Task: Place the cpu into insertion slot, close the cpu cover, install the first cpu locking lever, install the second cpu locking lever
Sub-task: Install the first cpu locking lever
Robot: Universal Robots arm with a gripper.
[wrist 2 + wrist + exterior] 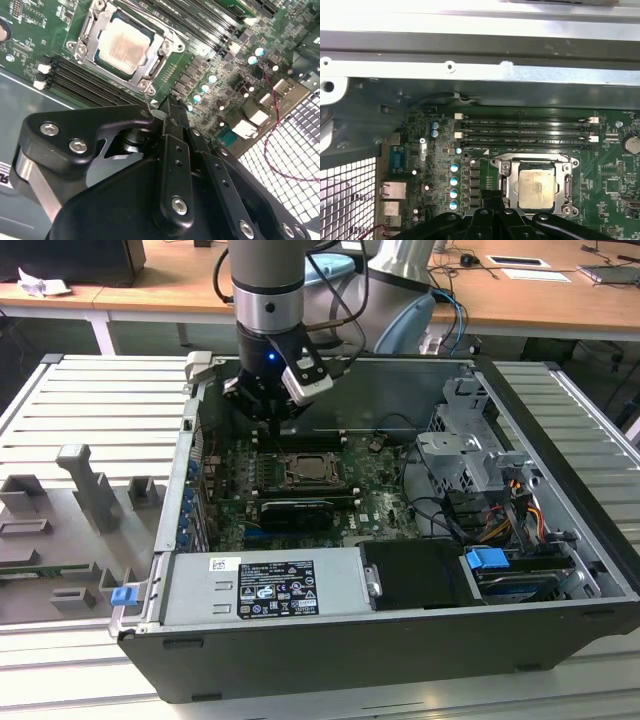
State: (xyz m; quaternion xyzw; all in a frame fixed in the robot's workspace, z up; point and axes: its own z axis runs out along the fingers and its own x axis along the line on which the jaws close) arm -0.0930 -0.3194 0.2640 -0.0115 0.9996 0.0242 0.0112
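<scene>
Dull silver-tan square cpu [122,46] seated, silvery frame cpu cover [159,60] down, just ahead of your black claw [169,107], drawn together; latching unclear.

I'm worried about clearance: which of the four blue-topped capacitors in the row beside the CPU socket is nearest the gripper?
The end capacitor of the row, the one farthest from the memory slots and right beside the gripper.
</scene>
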